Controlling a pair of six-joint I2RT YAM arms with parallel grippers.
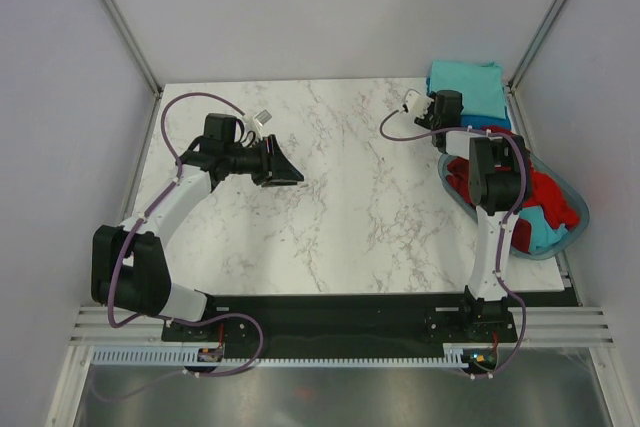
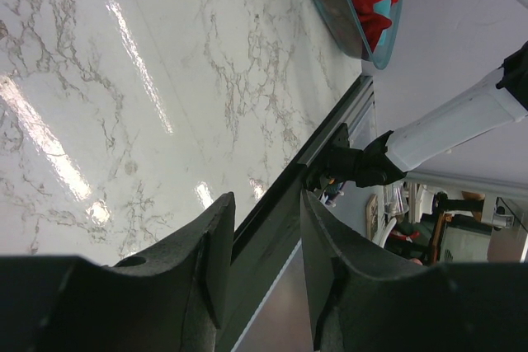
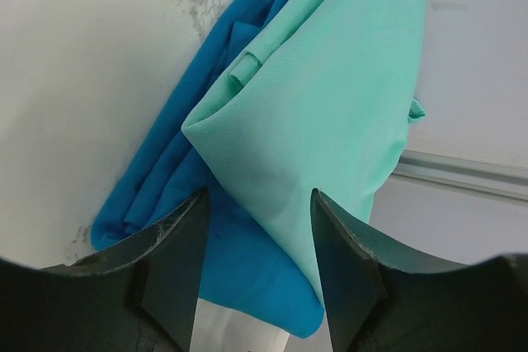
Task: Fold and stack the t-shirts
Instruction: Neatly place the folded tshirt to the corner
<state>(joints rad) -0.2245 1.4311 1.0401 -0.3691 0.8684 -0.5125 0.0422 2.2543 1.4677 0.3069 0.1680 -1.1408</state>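
The right gripper (image 3: pixel 260 200) has its jaws partly apart and clasps nothing. Just beyond its tips lies a folded light teal-green cotton t-shirt (image 3: pixel 330 105) on top of a folded deeper blue t-shirt (image 3: pixel 161 183). In the right wrist view their long axis runs diagonally from lower left to upper right, with a teal corner pointing left. This stack sits at the far right corner of the white marbled table (image 1: pixel 340 167).

Nearer along that edge, red t-shirts (image 1: pixel 548 190) fill a translucent blue-grey oval plastic basket (image 1: pixel 584 215).

The left gripper (image 2: pixel 264 202), half open and empty, hangs over bare tabletop well apart from them.
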